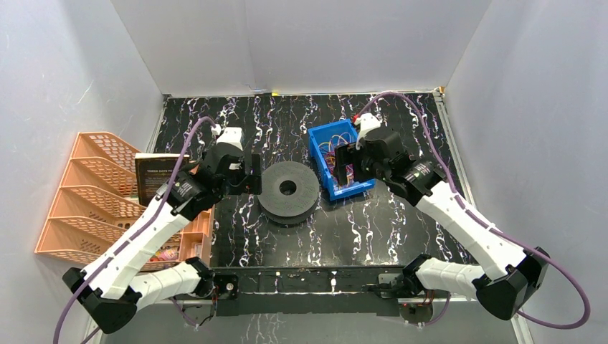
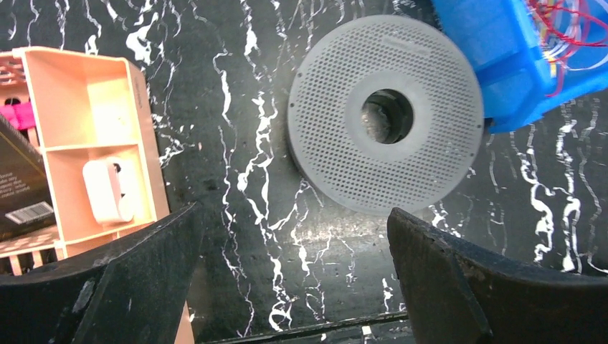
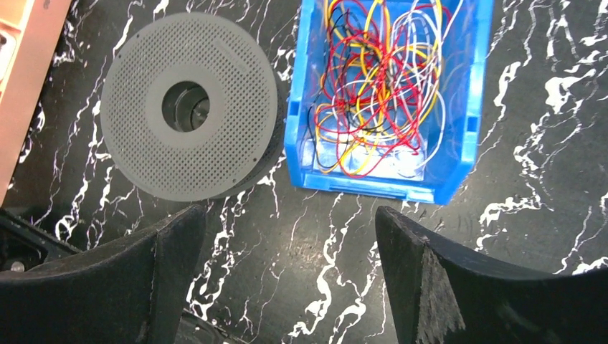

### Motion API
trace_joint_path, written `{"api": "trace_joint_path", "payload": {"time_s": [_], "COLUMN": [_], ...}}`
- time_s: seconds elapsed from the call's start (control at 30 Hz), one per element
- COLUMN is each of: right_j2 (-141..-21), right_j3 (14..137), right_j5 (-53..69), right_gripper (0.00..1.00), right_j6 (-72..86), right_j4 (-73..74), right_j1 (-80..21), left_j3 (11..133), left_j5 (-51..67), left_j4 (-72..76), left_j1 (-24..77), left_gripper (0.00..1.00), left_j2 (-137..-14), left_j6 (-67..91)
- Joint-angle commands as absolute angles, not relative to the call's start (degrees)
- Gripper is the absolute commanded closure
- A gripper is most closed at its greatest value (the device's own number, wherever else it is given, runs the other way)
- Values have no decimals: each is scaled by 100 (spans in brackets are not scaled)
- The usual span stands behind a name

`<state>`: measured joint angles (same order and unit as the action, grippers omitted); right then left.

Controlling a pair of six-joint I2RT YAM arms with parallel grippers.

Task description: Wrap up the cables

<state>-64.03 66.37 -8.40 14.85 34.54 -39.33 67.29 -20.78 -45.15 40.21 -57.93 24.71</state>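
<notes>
The cables are thin red, yellow, white and black wires in a loose tangle inside a blue bin; the bin also shows in the top view and the left wrist view. A grey perforated spool lies flat on the table left of the bin and shows in both wrist views. My left gripper is open and empty, above the table left of the spool. My right gripper is open and empty over the bin.
An orange rack and an orange compartment tray holding a small white item stand at the left, with a dark box beside them. Grey walls enclose the black marbled table.
</notes>
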Motion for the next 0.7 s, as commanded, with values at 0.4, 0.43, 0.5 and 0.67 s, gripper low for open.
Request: {"api": "trace_joint_path", "payload": {"time_s": [0.4, 0.43, 0.5, 0.67], "right_j2": [-6363, -6362, -6346, -6384], "right_j3": [6349, 6342, 6317, 6247], "right_j5": [-854, -853, -861, -1357], "right_gripper": [6, 6, 6, 5], "right_j6": [1768, 1774, 1795, 1934], "right_j4": [3261, 3270, 3277, 3187], "right_j1": [-4561, -4566, -4570, -4573], "left_j3": [6119, 6117, 6113, 6083], "left_j5": [-1494, -1481, -1388, -783], "left_j4": [-4074, -4013, -3878, -3464], "left_j1": [1861, 1809, 1794, 1793], "left_gripper": [2, 2, 3, 4], "left_j2": [-6266, -6319, -6427, -6743], "left_j6": [3005, 3063, 3124, 3127]}}
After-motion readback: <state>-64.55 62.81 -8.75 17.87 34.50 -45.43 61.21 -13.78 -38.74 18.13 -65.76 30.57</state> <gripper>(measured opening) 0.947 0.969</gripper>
